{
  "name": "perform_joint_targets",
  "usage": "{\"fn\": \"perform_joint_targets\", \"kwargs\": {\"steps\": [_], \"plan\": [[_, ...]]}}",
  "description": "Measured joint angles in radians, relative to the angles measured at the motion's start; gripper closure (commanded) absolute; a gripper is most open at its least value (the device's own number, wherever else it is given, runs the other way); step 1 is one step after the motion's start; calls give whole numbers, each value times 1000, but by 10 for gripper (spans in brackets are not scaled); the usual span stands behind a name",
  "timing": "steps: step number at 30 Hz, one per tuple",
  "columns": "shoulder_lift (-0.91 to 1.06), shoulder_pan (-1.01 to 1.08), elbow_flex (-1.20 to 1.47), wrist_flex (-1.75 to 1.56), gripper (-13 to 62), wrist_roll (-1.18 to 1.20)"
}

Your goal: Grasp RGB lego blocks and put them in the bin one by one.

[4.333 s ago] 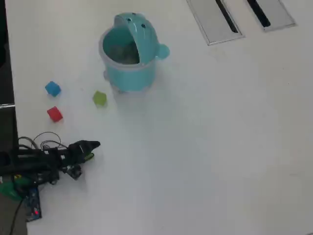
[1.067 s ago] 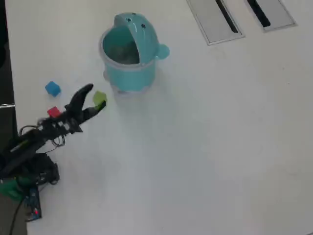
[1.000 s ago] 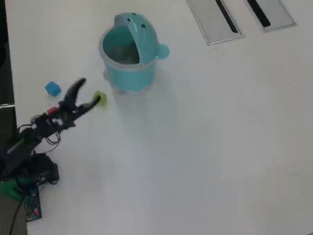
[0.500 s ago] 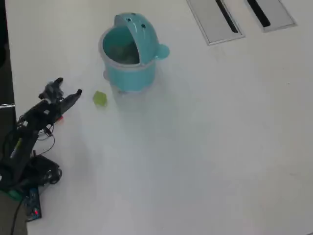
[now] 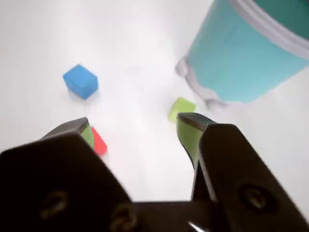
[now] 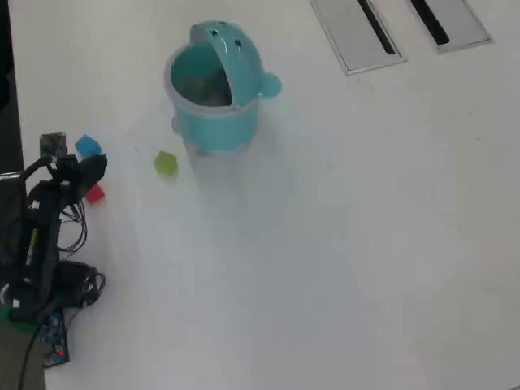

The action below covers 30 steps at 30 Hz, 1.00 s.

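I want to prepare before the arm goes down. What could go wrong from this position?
The open hand hangs above the table with the red block half hidden behind one finger, so that finger might land on the block and push it away.

The blue block lies close by; a wide grab could knock it.

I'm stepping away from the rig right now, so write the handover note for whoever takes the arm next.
Claw: open, holding nothing, hanging over the table's left side in the overhead view.
Blocks: all three lie on the table. The red block is beside the claw's left finger in the wrist view, the blue block is just beyond it, and the green block is nearest the bin.
Bin: upright, hood tipped back, mouth open. No block visible inside.
Done: no block binned.
Left: grasp and drop all three, one at a time. Red looks closest to the claw.
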Motion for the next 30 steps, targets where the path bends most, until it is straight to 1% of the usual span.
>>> {"fn": "perform_joint_targets", "kwargs": {"steps": [8,14,23,30], "plan": [[0,-64,209,-8,169,-52],[0,-80,391,-172,162,-52],[-12,-104,522,-310,162,-52],[-94,-167,537,-364,163,-52]]}}
